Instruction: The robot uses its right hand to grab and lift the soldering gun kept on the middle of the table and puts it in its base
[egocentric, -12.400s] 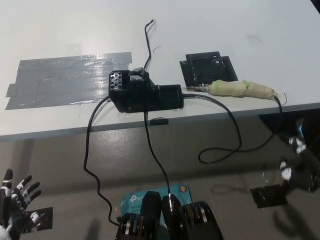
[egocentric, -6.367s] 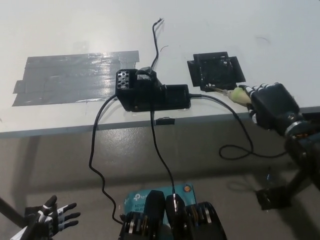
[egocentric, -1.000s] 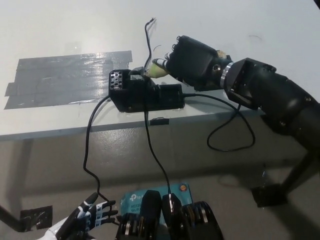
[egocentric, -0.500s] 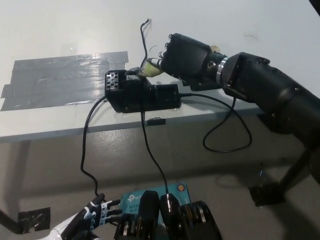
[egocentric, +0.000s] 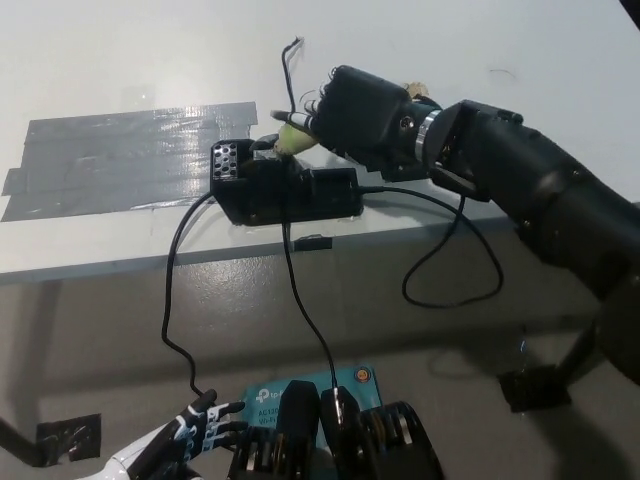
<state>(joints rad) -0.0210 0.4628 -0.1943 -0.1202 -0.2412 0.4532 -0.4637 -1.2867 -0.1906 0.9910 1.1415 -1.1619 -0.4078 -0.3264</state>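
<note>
Soldering gun (egocentric: 292, 134) (in right hand (egocentric: 362, 117)) seemingly nearer base (egocentric: 285, 189).

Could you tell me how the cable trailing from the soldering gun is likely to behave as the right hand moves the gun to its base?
The cable hangs in a slack loop below the table edge, so it is probably floppy and should follow the right hand with little pull. It runs beside the base, so it might snag there. The soldering gun itself looks rigid.

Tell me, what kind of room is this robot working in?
Probably an electronics workshop or lab: a plain white table patched with grey tape, a black soldering station base trailing black cables, and the robot's black right hand holding a tape-wrapped soldering gun.
</note>
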